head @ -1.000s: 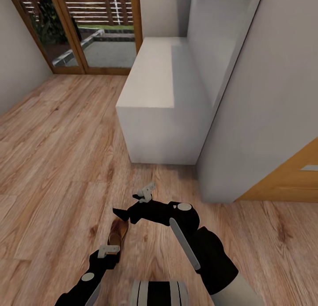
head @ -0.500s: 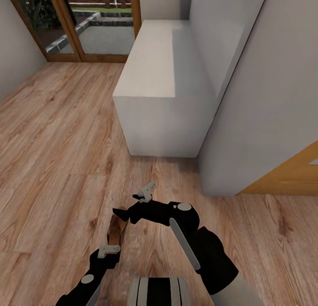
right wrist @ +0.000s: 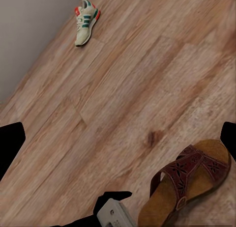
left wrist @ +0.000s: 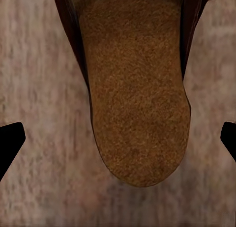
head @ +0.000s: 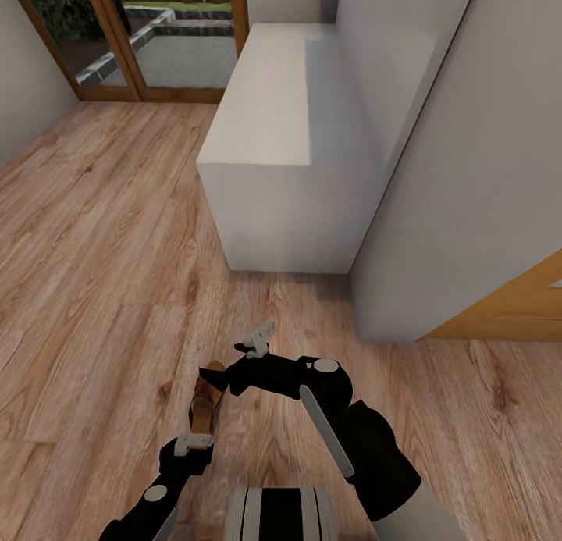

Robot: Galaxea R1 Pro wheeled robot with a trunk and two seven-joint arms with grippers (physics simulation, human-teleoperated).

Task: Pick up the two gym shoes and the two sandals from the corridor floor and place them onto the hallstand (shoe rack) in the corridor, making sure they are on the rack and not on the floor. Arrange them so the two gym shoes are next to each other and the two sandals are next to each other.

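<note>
On the corridor floor (head: 94, 236), low at the left of the head view, the left gripper (head: 193, 441) hangs over one sandal (head: 204, 401), which lies flat on the planks. The left wrist view looks straight down on that sandal's tan footbed, with the dark fingertips (left wrist: 9, 144) wide apart on either side, touching nothing. Just right of it, the right gripper (head: 257, 339) hovers with its fingers spread and empty; its wrist view takes in the same sandal and, well apart by the wall, one gym shoe (right wrist: 85, 22) on the floor. Farther right and ahead stands the hallstand (head: 269, 96), its bench top bare where visible. Judged from this, no shoe is on the rack yet: the first grasp is pending, and the other sandal and gym shoe are unseen.
</note>
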